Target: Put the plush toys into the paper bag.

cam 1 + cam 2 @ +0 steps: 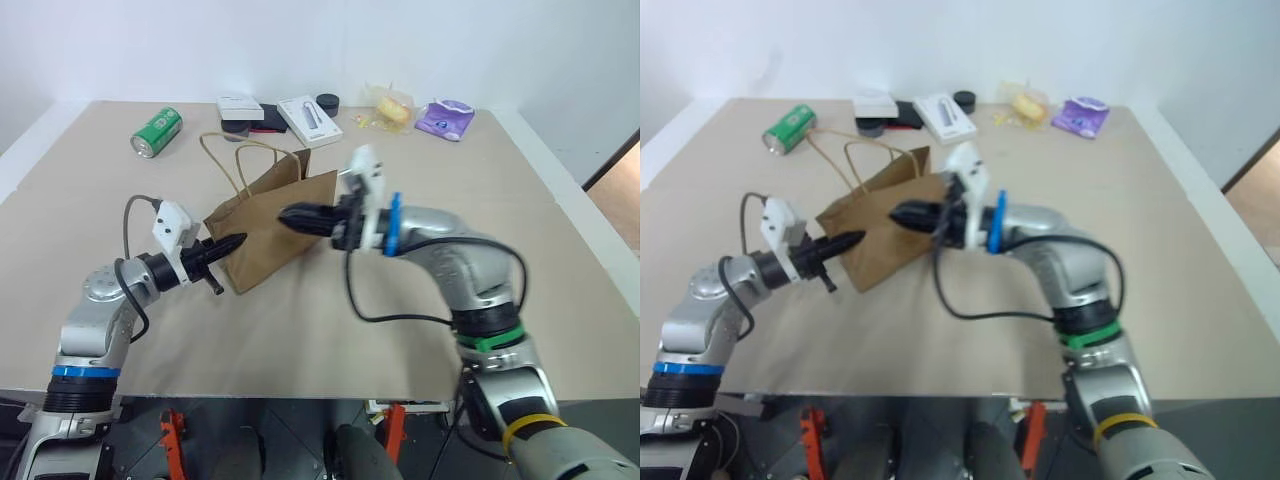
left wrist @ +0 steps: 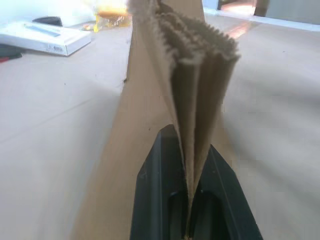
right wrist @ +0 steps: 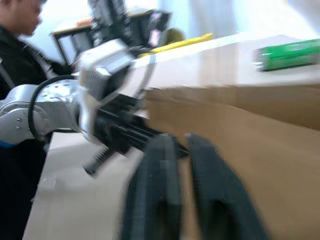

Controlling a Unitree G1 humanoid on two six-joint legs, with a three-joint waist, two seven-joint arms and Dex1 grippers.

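Observation:
The brown paper bag (image 1: 262,238) stands upright on the table, its cord handles (image 1: 232,160) at the top. My left gripper (image 1: 232,243) is shut on the bag's near left corner. In the left wrist view the folded, serrated paper edge (image 2: 195,60) stands pinched between the black fingers (image 2: 155,165). My right gripper (image 1: 288,217) points left, level, in front of the bag's upper side. Its fingers (image 3: 157,170) stand a little apart with nothing between them, the bag's side (image 3: 250,130) just beyond. The plush toys are out of view.
Along the table's far edge lie a green can (image 1: 156,131), a white flat box (image 1: 309,120), a clear-wrapped yellow snack (image 1: 391,108), a purple pouch (image 1: 445,119) and small dark items (image 1: 262,118). A person (image 3: 17,35) stands behind the robot in the right wrist view.

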